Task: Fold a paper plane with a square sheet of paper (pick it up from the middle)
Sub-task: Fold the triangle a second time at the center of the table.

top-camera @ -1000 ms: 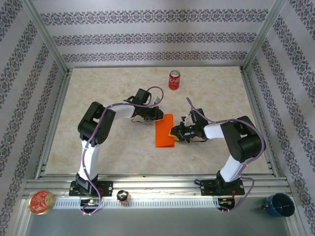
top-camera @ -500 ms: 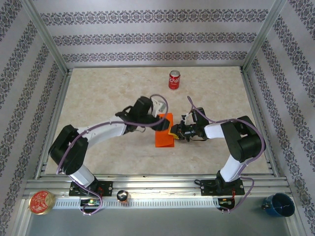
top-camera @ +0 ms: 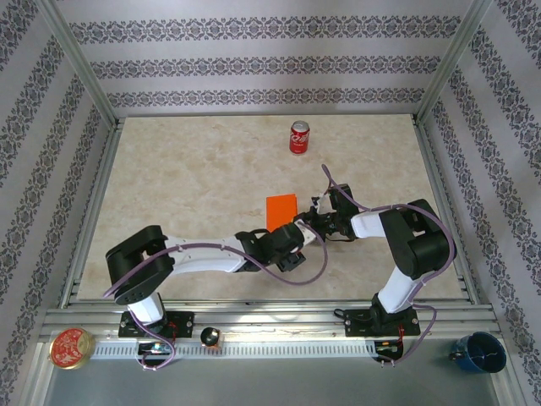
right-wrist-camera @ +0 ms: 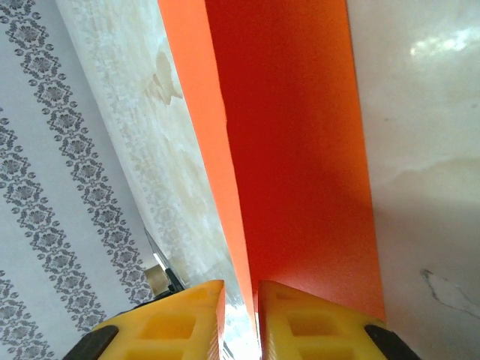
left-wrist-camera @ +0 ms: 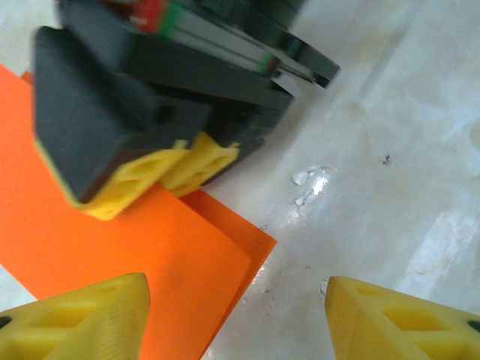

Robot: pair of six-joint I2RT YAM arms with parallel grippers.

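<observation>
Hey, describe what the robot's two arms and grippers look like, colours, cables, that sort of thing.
Both the left arm and right arm have white links, bulky black joints and loose purple cables. The left gripper and right gripper have black bodies and yellow fingertips with moulded recesses.

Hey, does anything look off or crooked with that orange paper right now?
Slightly. The square sheet of paper is folded over, but its layers don't line up: at the corner seen by the left wrist camera, the bottom layer pokes out past the top one. The right hand pinches its edge. No tears are visible.
</observation>
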